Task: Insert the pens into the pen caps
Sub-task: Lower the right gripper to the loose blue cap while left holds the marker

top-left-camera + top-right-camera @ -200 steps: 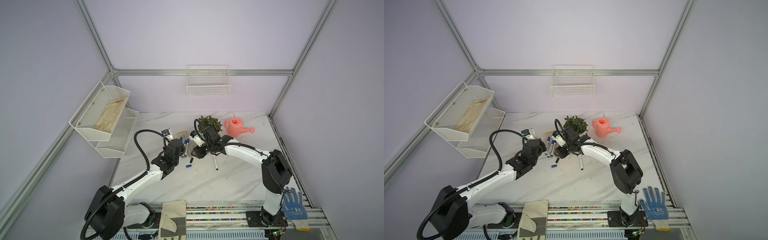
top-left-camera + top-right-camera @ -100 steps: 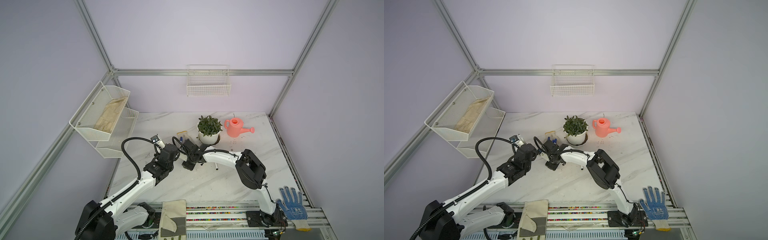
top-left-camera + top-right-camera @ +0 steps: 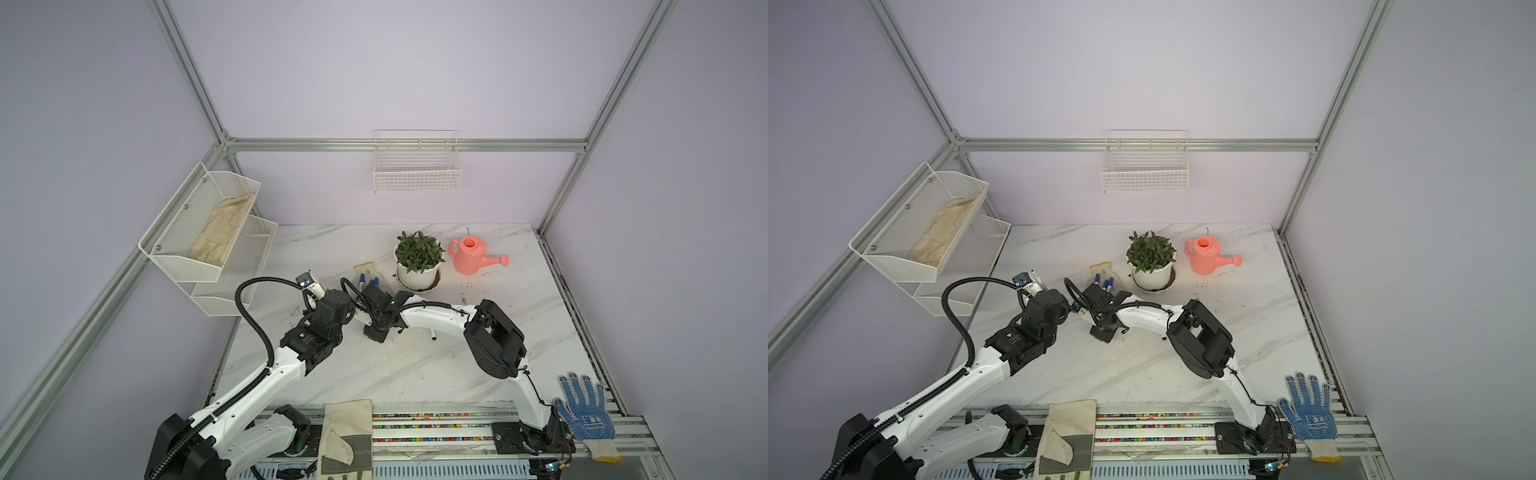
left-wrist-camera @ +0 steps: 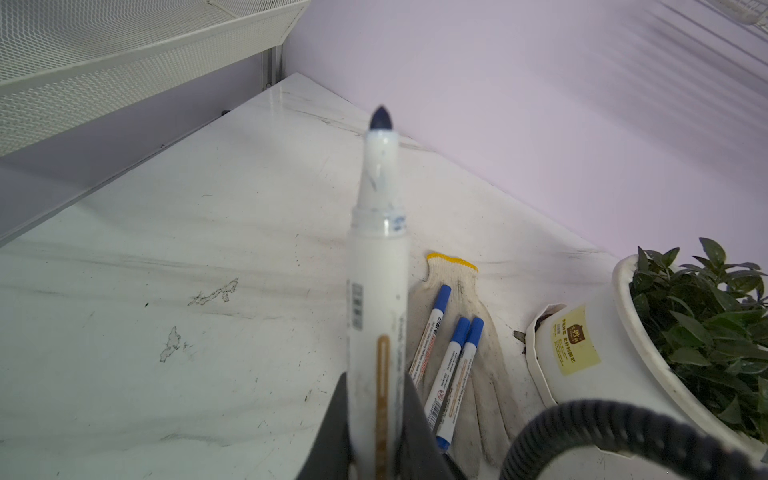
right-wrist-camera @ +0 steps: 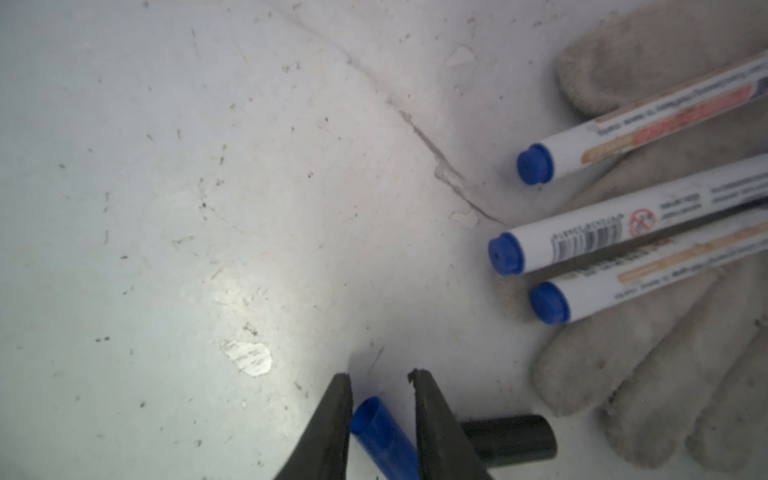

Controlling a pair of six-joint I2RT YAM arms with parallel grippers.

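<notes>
My left gripper [image 4: 376, 392] is shut on an uncapped white pen [image 4: 376, 270], which points up and away with its dark blue tip bare. Three capped pens [image 4: 455, 361] with blue caps lie on a white knit glove [image 4: 486, 353] next to it. My right gripper [image 5: 379, 374] is low over the table, open, with its fingers on either side of a blue pen cap [image 5: 380, 432] that lies slanted on the marble. A black pen cap [image 5: 513, 440] lies just beside it. In a top view the right gripper [image 3: 376, 332] stands in front of the glove, and another pen's end [image 3: 432, 333] peeks from under that forearm.
A potted plant [image 3: 417, 266] and a pink watering can [image 3: 471, 259] stand behind the arms. A wire shelf [image 3: 208, 232] hangs over the table's left edge, and a wire basket [image 3: 417, 166] is on the back wall. A blue-dotted glove [image 3: 584, 411] and a beige glove [image 3: 347, 432] lie on the front rail.
The right gripper has moved forward and left, away from the plant, down over the blue cap, and its jaws have narrowed. The left arm shifted slightly left, still holding the pen.
</notes>
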